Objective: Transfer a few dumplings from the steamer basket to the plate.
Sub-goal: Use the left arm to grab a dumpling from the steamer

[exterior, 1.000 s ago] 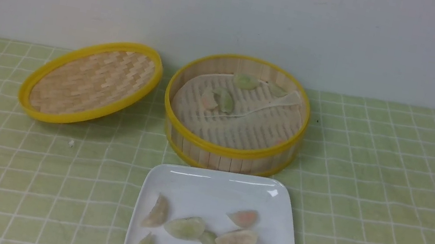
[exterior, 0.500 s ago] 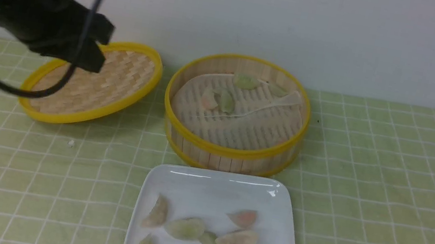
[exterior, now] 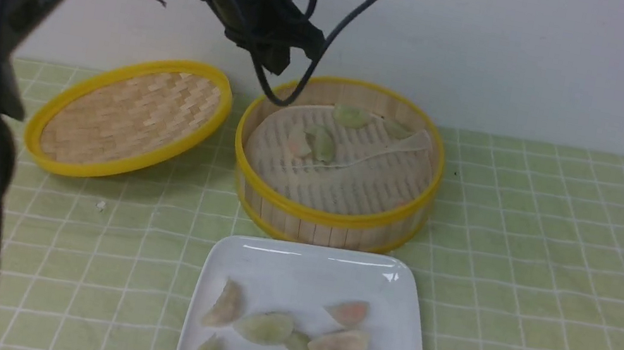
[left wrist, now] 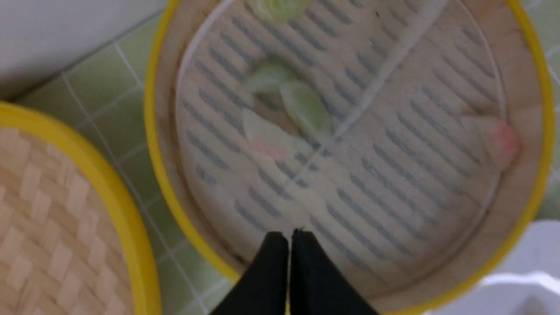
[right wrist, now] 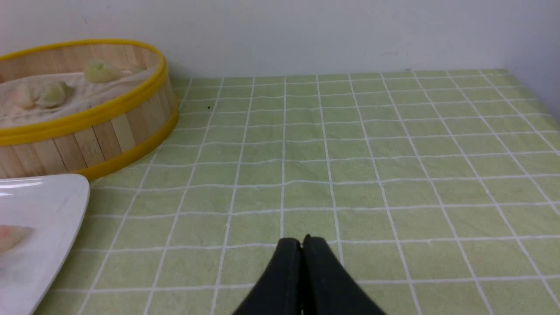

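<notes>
The steamer basket [exterior: 328, 219] stands at the back of the table with several dumplings [exterior: 322, 143] on its liner. In front of it the white plate [exterior: 306, 264] holds several more dumplings [exterior: 266, 326]. My left gripper [exterior: 276, 63] hangs above the basket's back left rim, shut and holding nothing. In the left wrist view the left gripper [left wrist: 289, 235] points down at the basket's floor [left wrist: 393, 183], short of a green dumpling [left wrist: 306, 109] and a pink one [left wrist: 496, 140]. My right gripper [right wrist: 302, 242] is shut and empty over the cloth, to the right of the basket [right wrist: 87, 127] and plate [right wrist: 39, 210].
The woven, yellow-rimmed lid [exterior: 129, 117] leans tilted to the left of the basket. A green checked cloth [exterior: 557, 276] covers the table up to the white wall. A black cable [exterior: 339, 19] loops from the left arm above the basket's rim.
My left arm came into view from the left and swung right, from over the lid to above the basket's back left rim. The dumplings, plate and lid have not moved.
</notes>
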